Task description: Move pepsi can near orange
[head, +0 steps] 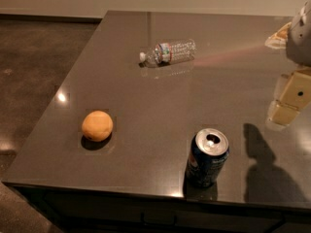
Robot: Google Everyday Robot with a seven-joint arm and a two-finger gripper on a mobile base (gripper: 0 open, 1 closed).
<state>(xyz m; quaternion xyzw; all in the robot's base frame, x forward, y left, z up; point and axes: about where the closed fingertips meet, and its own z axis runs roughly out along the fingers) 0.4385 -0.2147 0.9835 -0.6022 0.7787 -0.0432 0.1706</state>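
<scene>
Light was dim and warm. Glare spots marked the bench (146, 110); the gripper (287, 103), at the right edge, cast a dark shadow.

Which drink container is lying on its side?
The clear water bottle, far back on the table; the pepsi can stands upright near the front edge. The tool hovers at right.

Dark blue, silver-topped pepsi can (207, 158), dull orange orange (97, 125) and clear bottle (168, 52) on the glossy grey-brown table (150, 106); cream gripper (287, 103) hangs over its right edge.
</scene>
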